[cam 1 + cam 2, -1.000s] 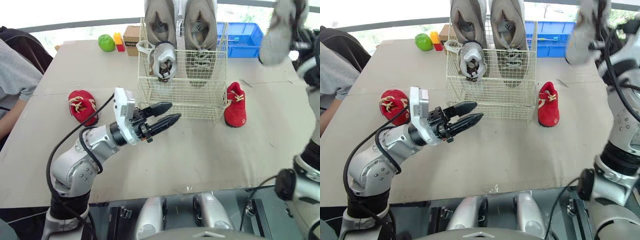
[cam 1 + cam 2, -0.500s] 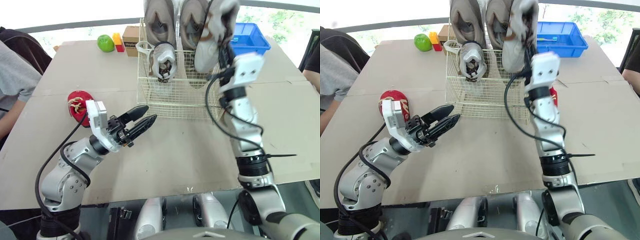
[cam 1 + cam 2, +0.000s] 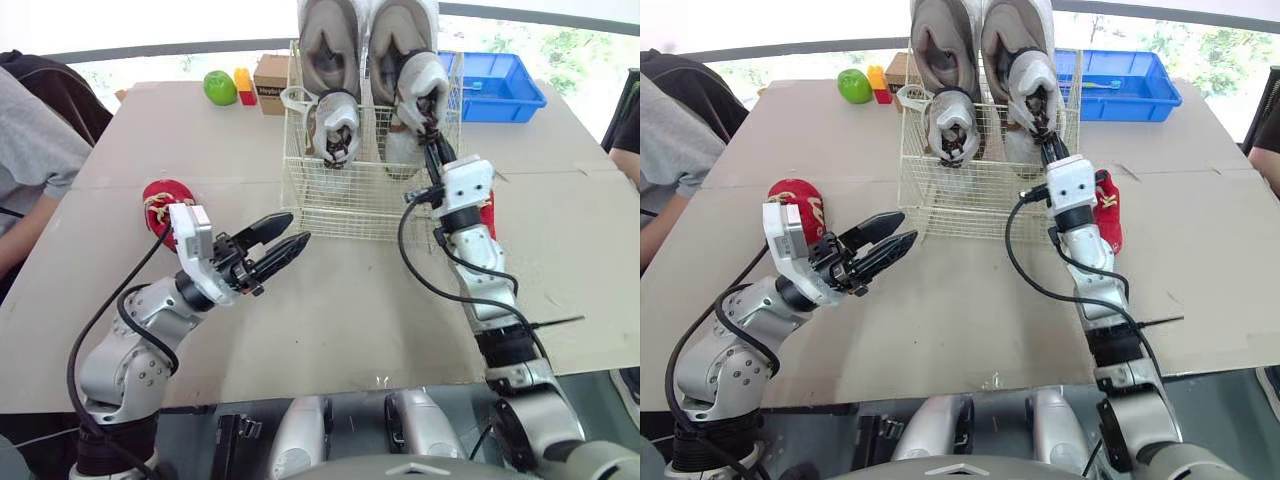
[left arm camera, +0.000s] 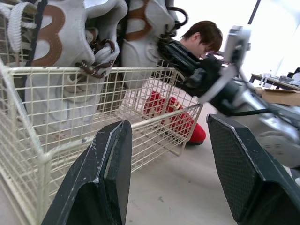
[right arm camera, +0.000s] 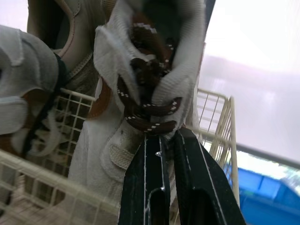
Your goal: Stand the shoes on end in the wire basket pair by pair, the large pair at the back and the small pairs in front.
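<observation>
Small white shoe (image 3: pixel 420 95), front right of wire basket (image 3: pixel 360 210) beside its mate (image 3: pixel 335 125), laces pinched by right gripper (image 5: pixel 161 137): best released only once seated upright against the large pair (image 3: pixel 330 40); left gripper (image 3: pixel 298 228) spread, hovering over table (image 3: pixel 350 310).

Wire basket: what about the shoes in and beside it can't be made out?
- Small white shoe: its lower end, eye views, behind the wire basket mesh and right gripper; whether it touches the floor is unclear.
- Red shoe right of the basket, eye views: mostly behind the right arm.
- Large pair, eye views: heels cut off by the top edge.
</observation>
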### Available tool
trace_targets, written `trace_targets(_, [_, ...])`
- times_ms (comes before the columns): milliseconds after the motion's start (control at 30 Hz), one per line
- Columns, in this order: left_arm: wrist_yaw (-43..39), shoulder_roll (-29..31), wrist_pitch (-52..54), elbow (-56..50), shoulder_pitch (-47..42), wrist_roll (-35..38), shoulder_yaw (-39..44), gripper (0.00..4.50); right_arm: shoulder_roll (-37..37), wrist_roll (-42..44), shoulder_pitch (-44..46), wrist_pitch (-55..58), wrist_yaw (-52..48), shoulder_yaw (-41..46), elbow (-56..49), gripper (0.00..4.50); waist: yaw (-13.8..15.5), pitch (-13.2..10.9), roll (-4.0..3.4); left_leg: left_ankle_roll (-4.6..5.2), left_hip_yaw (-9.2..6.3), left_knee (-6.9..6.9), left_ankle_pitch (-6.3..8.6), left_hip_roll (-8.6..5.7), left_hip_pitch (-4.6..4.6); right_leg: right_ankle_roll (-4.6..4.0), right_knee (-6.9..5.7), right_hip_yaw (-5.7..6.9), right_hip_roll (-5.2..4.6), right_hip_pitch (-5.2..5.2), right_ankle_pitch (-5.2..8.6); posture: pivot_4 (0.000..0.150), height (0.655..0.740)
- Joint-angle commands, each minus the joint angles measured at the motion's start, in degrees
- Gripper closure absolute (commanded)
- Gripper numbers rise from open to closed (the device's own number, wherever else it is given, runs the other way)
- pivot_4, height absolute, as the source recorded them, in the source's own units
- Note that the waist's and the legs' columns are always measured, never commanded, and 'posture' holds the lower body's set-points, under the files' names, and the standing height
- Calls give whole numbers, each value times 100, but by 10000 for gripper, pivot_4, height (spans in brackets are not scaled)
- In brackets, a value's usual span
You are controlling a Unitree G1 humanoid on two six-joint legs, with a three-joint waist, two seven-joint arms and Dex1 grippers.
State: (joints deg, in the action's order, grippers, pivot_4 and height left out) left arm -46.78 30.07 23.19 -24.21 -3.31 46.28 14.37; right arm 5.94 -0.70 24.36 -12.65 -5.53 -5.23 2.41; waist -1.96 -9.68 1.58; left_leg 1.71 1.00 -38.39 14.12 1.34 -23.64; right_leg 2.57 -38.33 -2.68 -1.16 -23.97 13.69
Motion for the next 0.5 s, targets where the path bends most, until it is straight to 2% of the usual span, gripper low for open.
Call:
trace_targets(33, [-180, 34, -172, -108, 88, 112, 192, 17007, -37, 262, -401, 543, -232, -18, -392, 44719, -15, 0, -1, 0, 2, 1, 0, 0, 2, 0, 0, -1, -1, 0, 0, 1500, 7400])
trace_targets(167, [-305, 66, -298, -58, 143, -65, 126, 17007, -14, 388, -515, 852, -452, -63, -607, 44719, -18, 1, -1, 0, 2, 1, 0, 1, 5, -1, 0, 1, -1, 1, 1, 1500, 7400])
trace_targets(233, [-304, 43, -314, -53, 123, -93, 82, 17007, -92, 611, -518, 1007, -530, 2, -660, 39201, -17, 2, 0, 0, 2, 0, 0, 1, 5, -3, 1, 0, 0, 2, 1, 1500, 7400])
trace_targets(267, [-305, 34, -314, -54, 120, -101, 67, 17007, -110, 672, -526, 1095, -550, 24, -675, 35939, -17, 2, 0, 0, 3, 0, 0, 1, 7, -5, 2, 0, 0, 4, 3, 1500, 7400])
trace_targets(400, [-307, 25, -311, -56, 111, -126, 43, 17007, -53, 777, -579, 1369, -742, -8, -794, 17877, -21, 2, 1, 0, 4, 0, 0, 2, 8, -3, 2, 0, 1, 4, 2, 1500, 7400])
trace_targets(500, [-259, 26, -269, -82, 150, -106, 61, 17007, 74, 780, -736, 1583, -858, -11, -1051, 2614, -19, 4, 2, 0, 4, 0, 0, 3, 8, -2, 2, 0, 2, 5, 1, 1500, 7400])
